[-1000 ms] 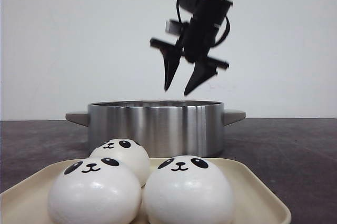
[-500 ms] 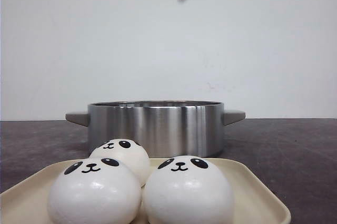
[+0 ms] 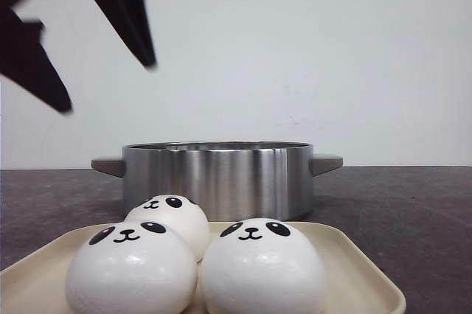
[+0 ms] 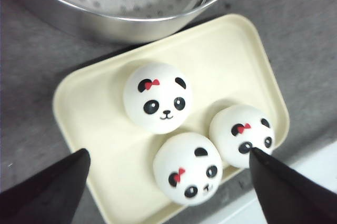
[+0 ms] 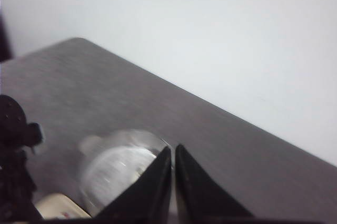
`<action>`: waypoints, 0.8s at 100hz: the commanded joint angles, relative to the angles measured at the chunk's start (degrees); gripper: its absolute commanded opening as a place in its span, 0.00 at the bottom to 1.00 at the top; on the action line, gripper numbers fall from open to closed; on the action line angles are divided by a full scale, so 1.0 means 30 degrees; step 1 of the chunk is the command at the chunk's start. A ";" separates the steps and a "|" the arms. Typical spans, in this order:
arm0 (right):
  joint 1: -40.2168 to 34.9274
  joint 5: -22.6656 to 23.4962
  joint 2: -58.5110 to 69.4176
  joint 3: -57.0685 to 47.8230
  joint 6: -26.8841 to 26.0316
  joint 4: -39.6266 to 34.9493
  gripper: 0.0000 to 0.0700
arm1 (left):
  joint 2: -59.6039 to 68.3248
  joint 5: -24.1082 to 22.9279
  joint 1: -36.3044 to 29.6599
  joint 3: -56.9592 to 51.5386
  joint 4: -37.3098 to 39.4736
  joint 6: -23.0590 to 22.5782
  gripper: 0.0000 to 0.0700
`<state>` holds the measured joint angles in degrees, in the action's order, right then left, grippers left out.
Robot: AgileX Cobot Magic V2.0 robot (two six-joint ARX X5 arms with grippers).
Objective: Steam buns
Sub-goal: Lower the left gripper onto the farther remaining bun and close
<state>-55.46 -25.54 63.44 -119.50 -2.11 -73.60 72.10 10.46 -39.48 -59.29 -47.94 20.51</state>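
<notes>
On tray (image 4: 239, 50): three glossy white panda-faced buns (image 4: 158, 98)

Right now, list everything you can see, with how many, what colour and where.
panda buns: three, white with black faces, on the tray
tray: one, cream, in front of the pot
steamer pot: one, steel with grey handles, behind the tray
table: one, dark grey, under everything
left gripper: black, open, above the tray
right gripper: black, shut, high over the table
</notes>
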 commanded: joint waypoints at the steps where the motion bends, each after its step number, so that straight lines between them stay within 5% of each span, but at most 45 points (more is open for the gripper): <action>1: -0.0415 -0.1566 -0.0495 -0.0393 -0.1479 -0.1100 0.01 | 0.1078 0.0007 -0.0248 -0.0168 0.0299 -0.0146 0.85; 13: -0.0488 -0.2674 -0.2273 -0.0393 -0.2674 -0.2565 0.01 | 0.2834 0.0007 -0.0466 -0.0168 0.0495 -0.0175 0.84; 69: -0.0466 -0.2987 -0.3993 0.0219 -0.2382 -0.2535 0.01 | 0.7920 -0.1144 -0.0685 -0.0175 0.3861 0.1056 0.78; 74: -0.0466 -0.2987 -0.3993 0.0248 -0.2484 -0.2557 0.01 | 0.8160 -0.1188 -0.0685 -0.0175 0.3847 0.1056 0.71; 80: -0.0466 -0.2980 -0.3993 0.0248 -0.2565 -0.2557 0.01 | 0.8378 -0.1188 -0.0685 -0.0175 0.3847 0.1056 0.49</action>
<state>-56.25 -34.33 50.89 -117.69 -9.21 -77.32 95.46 6.92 -41.01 -59.29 -36.42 23.20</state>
